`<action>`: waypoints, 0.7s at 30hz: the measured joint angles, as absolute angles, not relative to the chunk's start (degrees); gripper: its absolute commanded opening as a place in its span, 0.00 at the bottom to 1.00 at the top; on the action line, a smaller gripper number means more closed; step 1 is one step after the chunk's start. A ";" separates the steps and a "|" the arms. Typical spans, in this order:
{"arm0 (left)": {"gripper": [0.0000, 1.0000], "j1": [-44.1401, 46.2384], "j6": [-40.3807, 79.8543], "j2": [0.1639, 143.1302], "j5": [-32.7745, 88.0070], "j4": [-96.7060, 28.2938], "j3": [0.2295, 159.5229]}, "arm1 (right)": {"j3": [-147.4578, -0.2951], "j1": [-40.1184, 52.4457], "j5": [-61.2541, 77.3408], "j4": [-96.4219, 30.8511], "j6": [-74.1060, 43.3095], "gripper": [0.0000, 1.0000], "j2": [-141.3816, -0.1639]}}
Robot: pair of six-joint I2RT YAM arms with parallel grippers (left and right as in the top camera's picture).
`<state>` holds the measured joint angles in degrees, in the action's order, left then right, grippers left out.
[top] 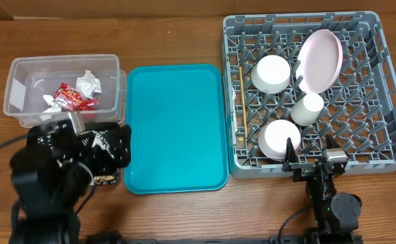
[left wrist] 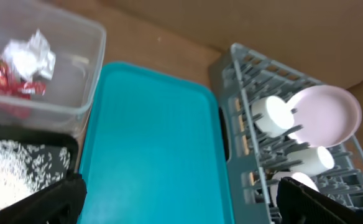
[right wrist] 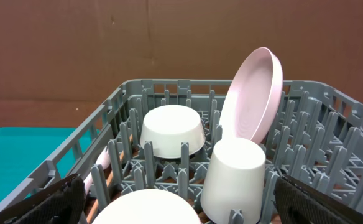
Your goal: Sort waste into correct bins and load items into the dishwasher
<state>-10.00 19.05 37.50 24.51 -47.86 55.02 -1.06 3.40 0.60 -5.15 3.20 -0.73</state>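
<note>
Black and bulky, the left arm (top: 55,169) fills the overhead view's near corner just left of the teal tray (top: 177,129), covering most of the black tray (top: 108,180). Beyond it, also left of the teal tray, the clear tub (top: 22,68) holds the red wrapper (top: 76,99) and white paper wads (top: 88,83). Right of the teal tray, almost touching its edge, sits the grey dish rack (top: 388,102). It holds a pink plate (top: 320,59) on edge, two white bowls (top: 271,73), a cup (top: 308,108) and a chopstick (top: 241,95) along the side nearest the teal tray. The right gripper (top: 310,157) stands at the rack's near rim.

From the left wrist, the left gripper (left wrist: 180,186) is spread wide with nothing between its fingers (left wrist: 51,199) — bare teal tray lies ahead. White rice (left wrist: 13,171) lies in the black tray at the teal tray's left, and the tub sits beyond that.

From the right wrist, the right gripper's fingers (right wrist: 57,202) gape wide and hold nothing. One bowl sits right under the gap; the cup, the second bowl and the leaning plate stand further in, both cup and bowl upside down — the teal tray shows outside the rack's left wall.
</note>
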 measured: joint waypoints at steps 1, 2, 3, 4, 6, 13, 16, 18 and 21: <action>1.00 -9.91 19.05 36.53 24.51 -47.86 55.02 | -1.06 3.40 0.60 -5.15 3.22 1.00 -0.73; 1.00 -9.82 19.05 35.83 24.51 -47.86 55.02 | -1.06 3.40 0.60 -5.15 3.20 1.00 -0.73; 1.00 -9.76 19.05 35.40 24.51 -47.97 55.02 | -1.06 3.40 0.60 -5.13 3.20 1.00 -0.73; 1.00 -9.72 19.05 35.11 24.51 -48.16 55.02 | -1.06 3.40 0.60 -5.15 3.16 1.00 -0.73; 1.00 -9.72 19.05 34.83 24.51 -48.29 55.02 | -1.06 3.40 0.62 -5.15 3.20 1.00 -0.73; 1.00 -8.60 19.05 33.19 24.47 -49.74 55.02 | -1.06 3.40 0.60 -5.15 3.20 1.00 -0.73; 1.00 -6.59 19.05 31.88 24.45 -50.43 55.02 | -1.06 3.40 0.60 -5.15 3.20 1.00 -0.73; 1.00 -5.32 19.05 30.70 24.47 -51.07 54.98 | -1.06 3.40 0.62 -5.17 3.22 1.00 -0.73; 1.00 -3.75 19.05 27.86 24.45 -51.05 53.89 | -1.06 3.40 0.62 -5.17 3.22 1.00 -0.73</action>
